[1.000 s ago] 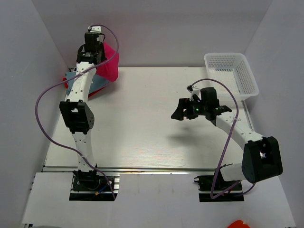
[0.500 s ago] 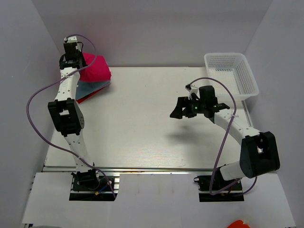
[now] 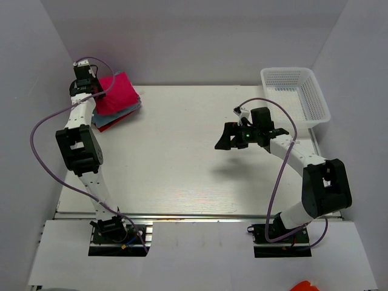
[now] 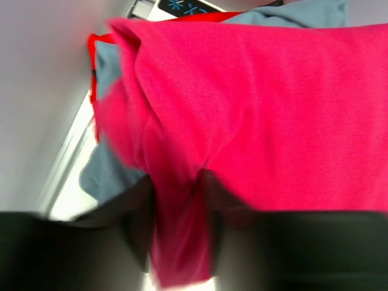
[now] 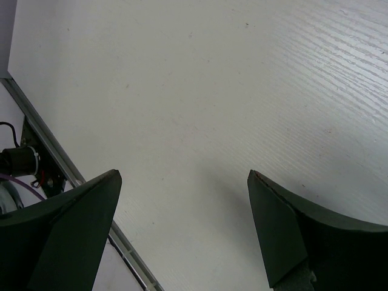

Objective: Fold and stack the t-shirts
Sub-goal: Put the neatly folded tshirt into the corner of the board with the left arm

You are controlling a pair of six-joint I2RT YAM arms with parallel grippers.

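Three soft t-shirts stacked; left fingers opening around magenta t-shirt fold; right fingers wide apart, empty.

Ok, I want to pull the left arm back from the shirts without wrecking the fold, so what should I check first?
1. Left gripper free of the pink shirt: not ok, a fold sits between its fingers.
2. Pink shirt on top: ok, it lies over the blue-grey shirt.
3. Pink shirt lying flat: cannot tell, its edge is bunched and blurred.
4. Right gripper empty: ok, open above bare table.
5. Right gripper away from both shirts: ok, it hangs over the table's right half, short of the basket.
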